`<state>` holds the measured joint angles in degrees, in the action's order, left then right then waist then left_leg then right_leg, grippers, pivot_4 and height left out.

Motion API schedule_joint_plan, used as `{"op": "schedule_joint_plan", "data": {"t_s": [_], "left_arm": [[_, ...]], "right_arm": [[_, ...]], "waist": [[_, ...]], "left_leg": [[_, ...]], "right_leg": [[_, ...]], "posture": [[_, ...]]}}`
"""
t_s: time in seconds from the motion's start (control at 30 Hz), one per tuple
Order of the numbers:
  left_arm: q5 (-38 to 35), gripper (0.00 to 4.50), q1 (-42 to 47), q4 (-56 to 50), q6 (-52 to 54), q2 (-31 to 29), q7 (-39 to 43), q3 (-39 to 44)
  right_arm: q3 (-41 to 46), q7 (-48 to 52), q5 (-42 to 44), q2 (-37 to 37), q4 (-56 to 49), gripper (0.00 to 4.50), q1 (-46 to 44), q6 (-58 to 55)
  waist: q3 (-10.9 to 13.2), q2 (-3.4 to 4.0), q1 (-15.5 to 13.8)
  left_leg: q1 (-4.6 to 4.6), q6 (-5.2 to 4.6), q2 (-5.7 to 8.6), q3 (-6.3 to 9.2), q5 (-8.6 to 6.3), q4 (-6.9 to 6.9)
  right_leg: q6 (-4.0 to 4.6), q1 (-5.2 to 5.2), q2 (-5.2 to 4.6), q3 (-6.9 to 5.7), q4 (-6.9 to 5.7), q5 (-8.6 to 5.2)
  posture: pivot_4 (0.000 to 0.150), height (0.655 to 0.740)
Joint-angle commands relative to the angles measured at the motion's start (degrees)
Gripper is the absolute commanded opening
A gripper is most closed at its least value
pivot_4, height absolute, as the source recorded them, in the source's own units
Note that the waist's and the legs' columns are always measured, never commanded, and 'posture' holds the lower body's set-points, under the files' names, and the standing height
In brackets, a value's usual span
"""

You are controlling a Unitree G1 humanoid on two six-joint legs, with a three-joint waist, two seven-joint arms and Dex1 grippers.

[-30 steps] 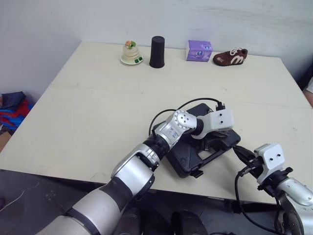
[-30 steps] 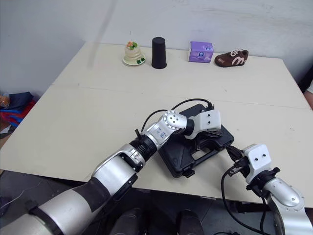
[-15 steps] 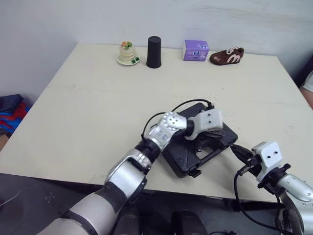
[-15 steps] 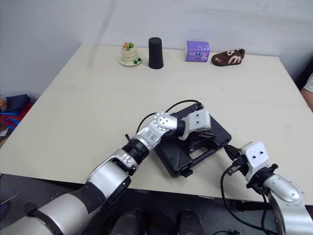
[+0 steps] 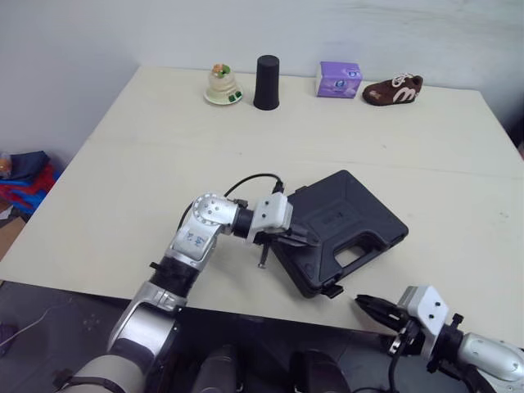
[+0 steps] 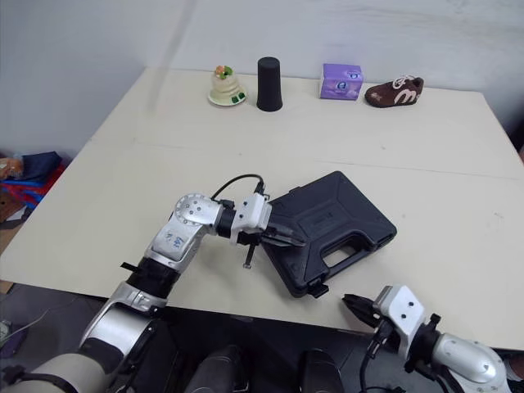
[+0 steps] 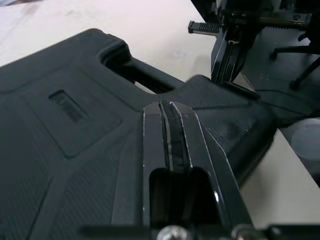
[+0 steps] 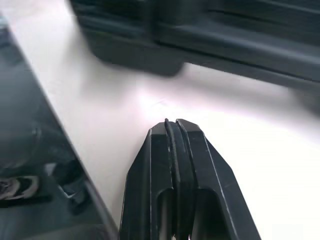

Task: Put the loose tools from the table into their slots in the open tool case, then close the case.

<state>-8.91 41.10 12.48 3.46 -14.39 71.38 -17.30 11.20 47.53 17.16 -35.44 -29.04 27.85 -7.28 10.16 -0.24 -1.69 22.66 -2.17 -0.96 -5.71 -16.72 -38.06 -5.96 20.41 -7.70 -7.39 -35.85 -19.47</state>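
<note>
The black tool case [image 5: 344, 225] lies flat on the table with its lid down and its handle toward the front right. My left gripper [image 5: 299, 239] is shut and empty, its fingertips [image 7: 167, 107] resting at the case's left edge, over the lid [image 7: 75, 125]. Shut and empty too, my right gripper [image 5: 365, 304] hovers low at the table's front edge, just in front of the case's near corner. In the right wrist view its fingertips [image 8: 171, 126] point at the case's side wall [image 8: 200, 40]. I see no loose tools on the table.
Along the table's far edge stand a small toy cake on a plate, a black cup [image 5: 266, 83], a purple box [image 5: 339, 80] and a brown shoe [image 5: 393, 89]. A bundle of cloth [image 5: 24, 176] lies on the floor at the left.
My left gripper has drawn back from the case's handle area to its left edge. My right gripper has pulled back and dropped to the table's front edge. The camera has shifted.
</note>
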Motion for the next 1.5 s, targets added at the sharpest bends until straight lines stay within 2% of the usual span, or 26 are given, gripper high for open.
{"op": "schedule_joint_plan", "data": {"t_s": [0.03,0.13,0.3,0.5,0.6,0.73,1.07,1.5], "left_arm": [[1.87,0.02,-0.17,-2.77,-2.87,-0.34,-1.34,-1.82],[2.25,0.02,-0.93,-2.89,-2.19,0.02,-2.39,-2.78],[2.4,0.02,-2.7,-4.93,-1.65,-1.84,0.22,-5.41],[6.88,0.02,-4.37,-2.52,0.13,-4.32,-1.9,-8.31],[11.28,0.02,-5.59,1.21,-4.27,-5.73,-4.01,-11.0],[13.45,0.02,-6.85,3.23,-7.76,-6.69,-5.18,-13.16],[12.18,0.02,-7.34,2.94,-5.66,-6.24,-5.73,-13.63],[11.66,0.02,-7.75,2.15,-3.36,-6.67,-4.32,-14.5]], "right_arm": [[-3.9,0.36,-1.84,0.94,0.06,0.0,-0.36,3.45],[-8.31,-0.06,-3.65,2.09,1.28,0.0,-2.01,4.8],[-9.85,-0.36,-3.87,2.29,2.11,0.0,-3.88,4.93],[-10.82,-0.48,-3.39,2.31,0.97,0.0,-4.32,4.84],[-9.88,-0.83,-0.81,2.93,-1.08,0.0,-4.61,3.82],[-9.43,-0.06,0.04,1.42,-2.46,0.0,-4.08,3.32],[-7.68,-0.14,4.53,-1.2,-6.28,0.0,-8.7,-1.43],[-7.48,2.28,5.15,-2.0,-2.95,0.0,-14.88,-5.11]], "waist": [[-0.01,0.01,-0.04],[0.0,0.0,0.18],[0.01,0.0,0.34],[0.0,0.0,0.27],[-0.02,0.0,0.27],[-0.41,0.0,0.26],[-0.64,-0.02,0.25],[-0.64,-0.01,0.51]], "left_leg": [[0.0,-0.05,0.04,0.0,-0.03,-0.01],[-0.01,-0.03,0.02,0.02,-0.07,0.02],[-0.01,-0.02,0.01,-0.05,-0.05,0.01],[-0.08,0.05,-0.07,-0.03,-0.09,0.02],[-0.23,0.05,-0.08,-0.04,-0.1,0.04],[-0.81,-0.24,-0.22,0.07,-0.53,0.07],[-1.15,0.0,-0.34,0.07,-0.83,0.09],[-1.17,0.14,-0.5,0.04,-0.91,0.12]], "right_leg": [[-0.02,-0.03,-0.08,0.01,0.03,0.01],[-0.03,-0.05,-0.08,0.0,0.09,0.01],[-0.02,0.0,0.01,0.0,0.02,0.01],[0.0,-0.05,-0.04,0.02,0.03,0.0],[0.0,-0.19,-0.04,0.03,0.06,0.0],[0.03,-0.93,-0.03,-0.03,0.38,-0.02],[0.09,-1.28,-0.04,-0.03,0.55,-0.05],[0.15,-1.25,0.05,-0.04,0.62,-0.08]], "posture": [[0.15,0.738],[0.15,0.738],[0.15,0.738],[0.15,0.738],[0.15,0.738],[0.15,0.738],[0.15,0.738],[0.15,0.738]]}}
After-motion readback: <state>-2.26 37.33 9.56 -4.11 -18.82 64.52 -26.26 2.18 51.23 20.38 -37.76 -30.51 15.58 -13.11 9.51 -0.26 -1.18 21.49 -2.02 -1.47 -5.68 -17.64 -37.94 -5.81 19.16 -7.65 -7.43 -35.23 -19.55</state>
